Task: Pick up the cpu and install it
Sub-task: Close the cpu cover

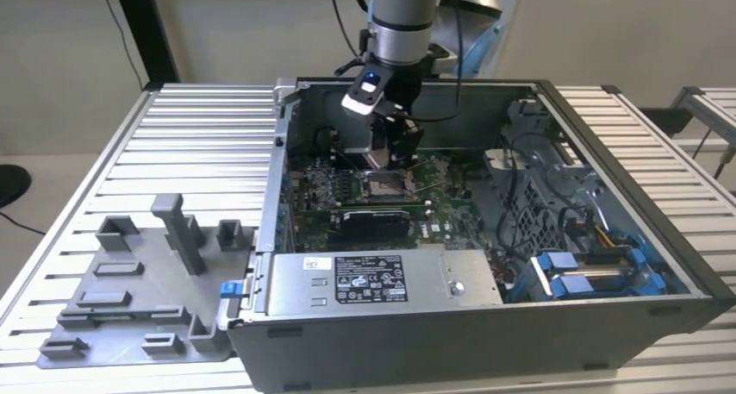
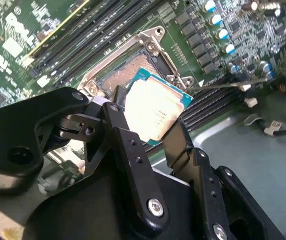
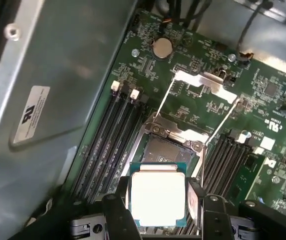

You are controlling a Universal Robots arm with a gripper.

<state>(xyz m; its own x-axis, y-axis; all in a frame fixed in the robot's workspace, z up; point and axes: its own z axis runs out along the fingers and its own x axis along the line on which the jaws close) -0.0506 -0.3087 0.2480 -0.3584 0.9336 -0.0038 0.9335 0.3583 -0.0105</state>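
Note:
The cpu (image 3: 157, 194) is a thin square chip with a silvery-white top and a green edge, and my gripper (image 3: 157, 201) is shut on it, one black finger (image 3: 121, 202) on each of two opposite sides. In the second wrist view the cpu (image 2: 155, 112) hangs tilted just above the open dark socket (image 2: 125, 75) on the green motherboard. The socket (image 3: 166, 149) lies directly ahead of the chip, with its metal load plate (image 3: 202, 82) swung back. In the exterior view my gripper (image 1: 385, 157) is lowered inside the open computer case (image 1: 483, 334), right over the socket (image 1: 385, 185).
Memory slots (image 3: 110, 137) run along both sides of the socket. A large grey box with a label (image 1: 380, 278) stands at the case's near side. Cables and blue drive brackets (image 1: 587, 269) crowd the exterior view's right. A grey fixture plate (image 1: 138, 282) lies on the slatted table.

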